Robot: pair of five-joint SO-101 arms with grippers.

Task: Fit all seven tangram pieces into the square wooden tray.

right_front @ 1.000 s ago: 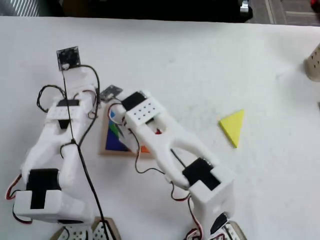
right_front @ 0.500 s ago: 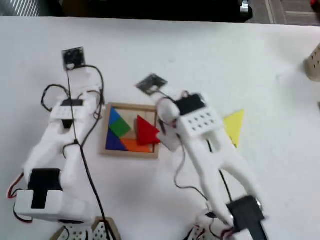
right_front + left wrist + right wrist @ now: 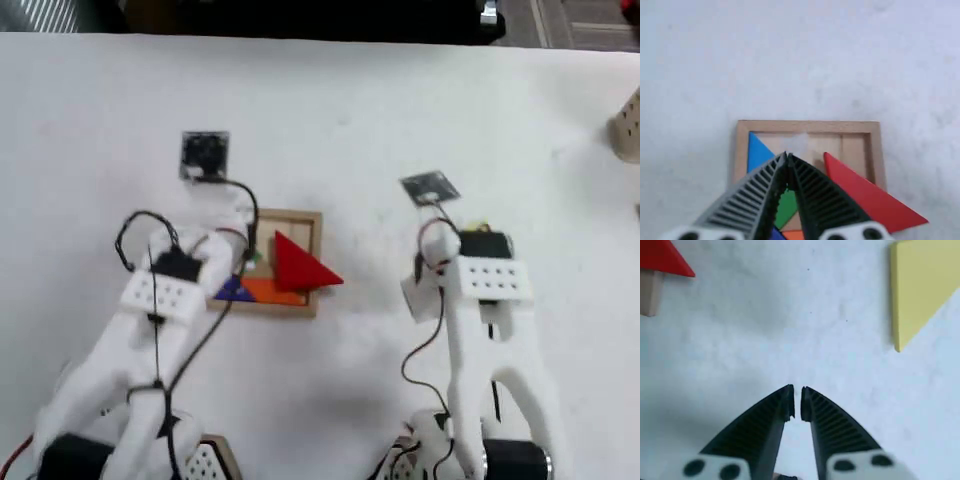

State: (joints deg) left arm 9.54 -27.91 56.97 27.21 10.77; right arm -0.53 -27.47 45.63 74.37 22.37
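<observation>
The square wooden tray [image 3: 300,216] lies mid-table with blue [image 3: 757,152], green [image 3: 787,210] and orange [image 3: 275,290] pieces inside. A red triangle [image 3: 298,265] rests askew over the tray's right side, one corner jutting past the rim [image 3: 810,125]. My left gripper [image 3: 787,157] is shut and empty, hovering above the tray's left half near the blue and green pieces. My right gripper [image 3: 796,392] is shut with nothing in it, over bare table between the tray and the yellow triangle [image 3: 917,285]. The right arm [image 3: 485,285] covers most of the yellow triangle in the high view.
A beige perforated object [image 3: 628,125] stands at the table's right edge. The dark far edge of the table [image 3: 300,20] runs along the back. White tabletop [image 3: 380,110] stretches behind and to the right of the tray.
The right arm swung from above the tray to the right, leaving the red triangle across the tray's right side. The left arm moved right, over the tray's left half.
</observation>
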